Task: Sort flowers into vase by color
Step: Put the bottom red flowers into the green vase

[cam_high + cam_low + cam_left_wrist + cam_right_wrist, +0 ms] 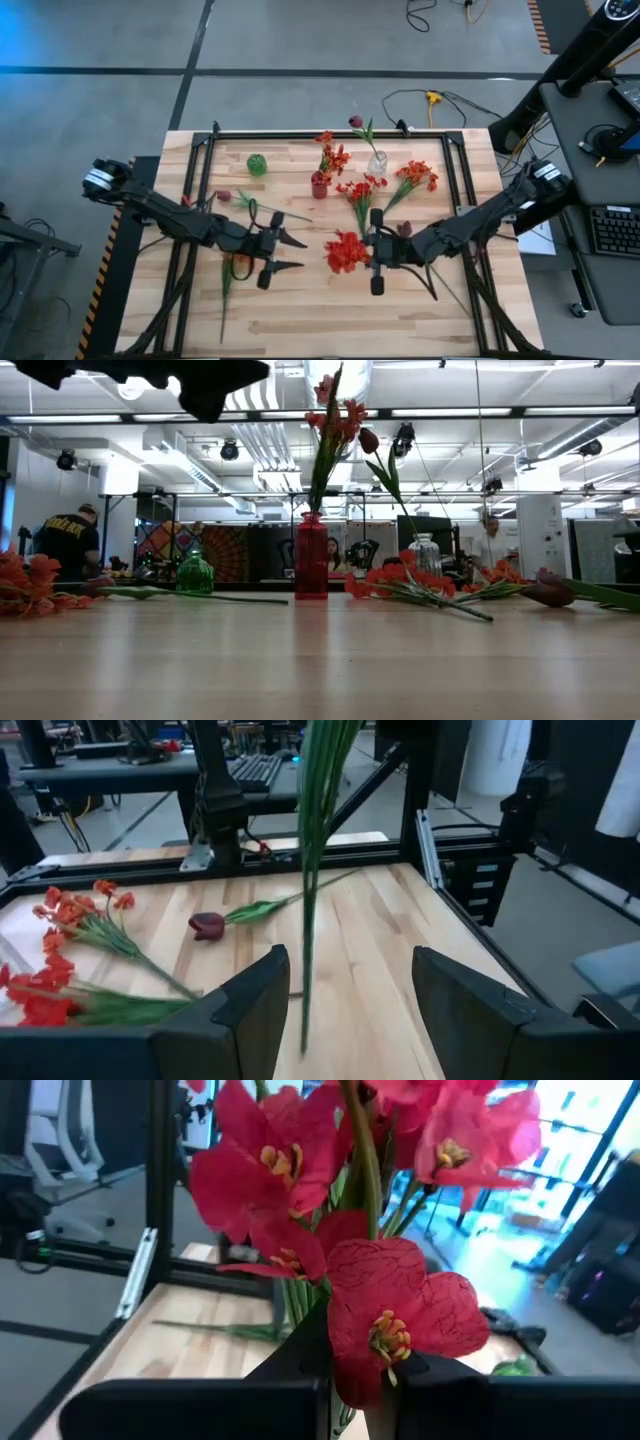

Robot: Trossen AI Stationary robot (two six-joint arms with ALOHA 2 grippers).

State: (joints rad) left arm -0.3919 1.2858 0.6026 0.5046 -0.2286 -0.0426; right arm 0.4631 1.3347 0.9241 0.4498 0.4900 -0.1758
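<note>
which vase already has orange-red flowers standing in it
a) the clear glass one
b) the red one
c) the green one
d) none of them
b: in the low view a bunch of orange-red flowers stands upright in the red vase, while the green vase is empty and the clear glass vase holds only a dark maroon bloom.
</note>
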